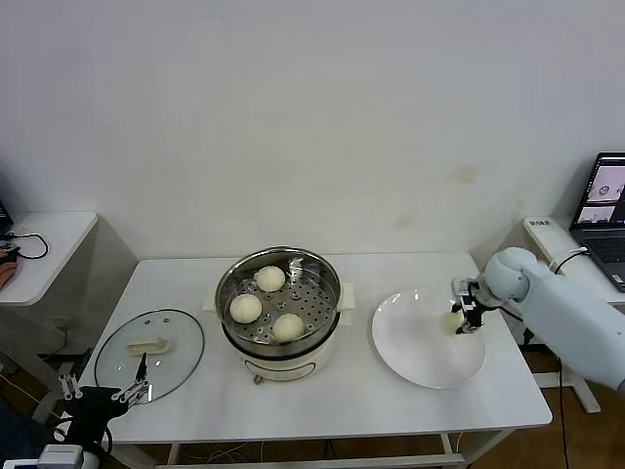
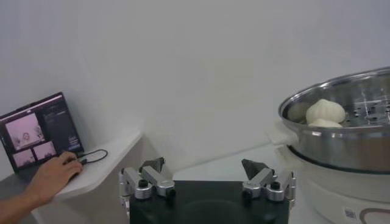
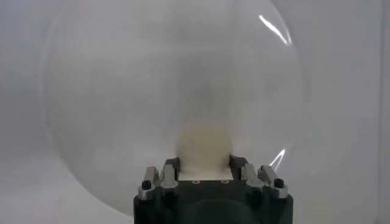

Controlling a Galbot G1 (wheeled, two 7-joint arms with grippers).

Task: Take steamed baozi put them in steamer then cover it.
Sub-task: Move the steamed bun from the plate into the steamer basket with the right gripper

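The steel steamer on its cream base stands mid-table with three off-white baozi on its perforated tray; it also shows in the left wrist view. The fourth baozi is on the white plate, between the fingers of my right gripper, which is shut on it; the right wrist view shows the bun held between the fingers. The glass cover with a cream handle lies flat to the left of the steamer. My left gripper is open and empty at the table's front left corner, beside the cover.
A low white side table with a cable stands at the left; the left wrist view shows a laptop and a person's hand there. Another laptop sits on a stand at the far right.
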